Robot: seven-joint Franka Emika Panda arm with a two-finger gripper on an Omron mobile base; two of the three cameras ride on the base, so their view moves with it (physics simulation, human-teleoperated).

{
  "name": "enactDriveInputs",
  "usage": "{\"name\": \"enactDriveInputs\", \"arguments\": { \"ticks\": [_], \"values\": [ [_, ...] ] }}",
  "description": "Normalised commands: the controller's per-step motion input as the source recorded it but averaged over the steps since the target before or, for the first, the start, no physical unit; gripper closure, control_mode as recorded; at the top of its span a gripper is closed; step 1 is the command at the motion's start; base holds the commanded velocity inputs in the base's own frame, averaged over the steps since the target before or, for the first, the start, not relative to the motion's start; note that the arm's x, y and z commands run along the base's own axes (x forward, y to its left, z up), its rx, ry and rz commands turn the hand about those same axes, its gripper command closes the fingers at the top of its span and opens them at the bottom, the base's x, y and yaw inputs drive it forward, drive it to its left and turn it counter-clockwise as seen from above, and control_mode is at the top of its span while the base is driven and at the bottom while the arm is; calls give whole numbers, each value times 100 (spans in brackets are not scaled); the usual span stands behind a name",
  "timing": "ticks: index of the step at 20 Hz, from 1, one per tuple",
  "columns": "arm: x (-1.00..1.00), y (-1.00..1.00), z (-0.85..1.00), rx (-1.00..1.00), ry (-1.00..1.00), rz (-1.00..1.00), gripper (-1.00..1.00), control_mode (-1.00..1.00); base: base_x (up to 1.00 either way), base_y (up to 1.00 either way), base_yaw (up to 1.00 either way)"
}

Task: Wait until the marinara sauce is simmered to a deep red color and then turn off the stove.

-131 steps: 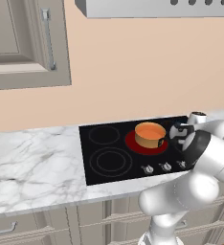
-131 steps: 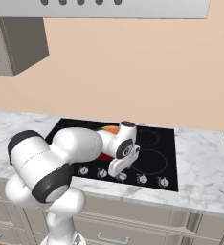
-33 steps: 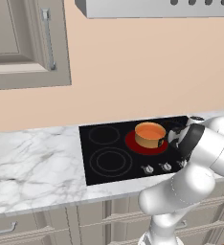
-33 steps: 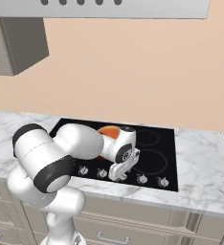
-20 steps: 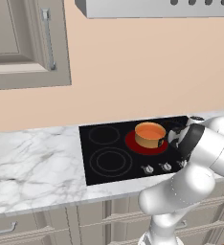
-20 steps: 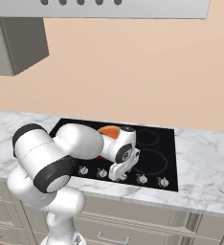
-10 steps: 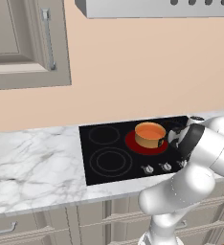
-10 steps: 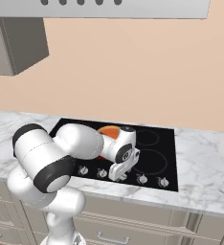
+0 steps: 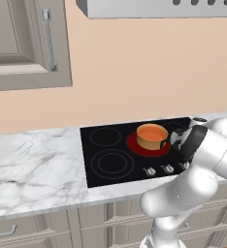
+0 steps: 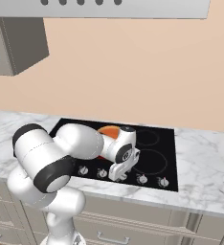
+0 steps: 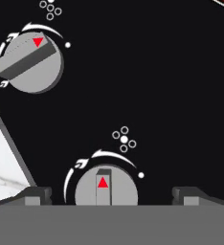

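Note:
The marinara sauce [image 9: 152,131] is a flat orange disc in the small tan-orange pot [image 9: 151,140]. The pot stands on the glowing red burner [image 9: 134,144] of the black stove [image 9: 110,145]; in the right base view it [image 10: 109,129] peeks out behind my arm. My gripper [image 10: 118,174] points down at the front row of silver knobs and is open. In the hand view its fingertips [image 11: 37,194] stand wide apart on either side of one knob [image 11: 106,184], which has a red triangle. I cannot tell whether they touch it.
A second knob [image 11: 30,61] lies up and left, its bar tilted. More knobs [image 10: 141,179] line the stove front. Marble counter [image 9: 33,164] stretches to the left, a range hood [image 10: 123,7] hangs above, and drawers [image 9: 18,227] sit below.
Since the oldest frames my arm's elbow has shifted slightly. Over the last second and a half nothing has moved, and the sauce looks the same orange.

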Motion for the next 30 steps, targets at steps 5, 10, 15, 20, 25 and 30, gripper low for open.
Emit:
{"name": "enactDriveInputs", "arguments": {
  "ticks": [5,10,15,20,25,30],
  "values": [
    [0,0,0,0,0,0,-100,-100,0,0,0],
    [0,0,0,0,0,0,-100,-100,0,0,0],
    [0,0,0,0,0,0,-100,-100,0,0,0],
    [0,0,0,0,0,0,-100,-100,0,0,0],
    [0,0,0,0,0,0,-100,-100,0,0,0],
    [0,0,0,0,0,0,-100,-100,0,0,0]
  ]
}}
